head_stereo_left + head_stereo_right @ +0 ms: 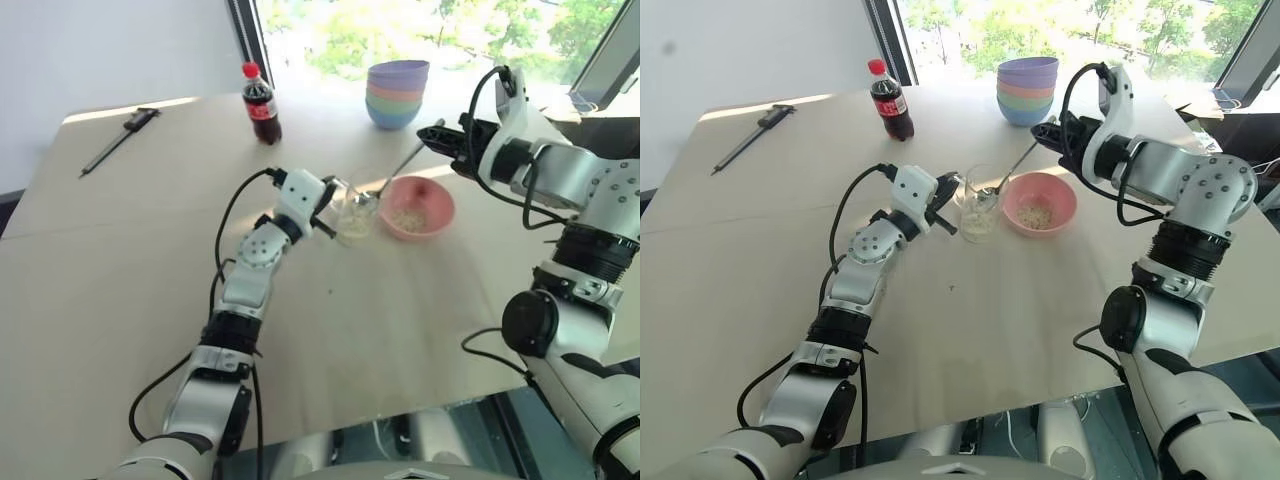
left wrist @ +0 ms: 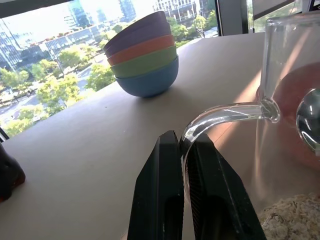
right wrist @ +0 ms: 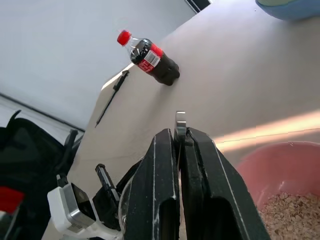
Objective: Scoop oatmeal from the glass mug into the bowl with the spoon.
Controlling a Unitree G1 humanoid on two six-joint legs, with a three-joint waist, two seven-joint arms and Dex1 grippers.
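L gripper (image 2: pixel 182 165) clamped on glass mug (image 1: pixel 978 205) handle, steadying it. R gripper (image 3: pixel 178 142) pinching spoon (image 1: pixel 1002 178) handle end; spoon slants down-left, head inside mug over oatmeal (image 2: pixel 295 217). Bowl (image 1: pixel 1039 204) just beside mug on R-arm side; short lift-and-swing across, I'd judge.

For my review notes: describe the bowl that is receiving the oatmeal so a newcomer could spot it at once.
On the pale table, look just right of the glass mug that the left gripper holds by its handle. There sits the bowl: single, shallow, pink, with oatmeal in it, unlike the multicoloured stack of bowls behind.
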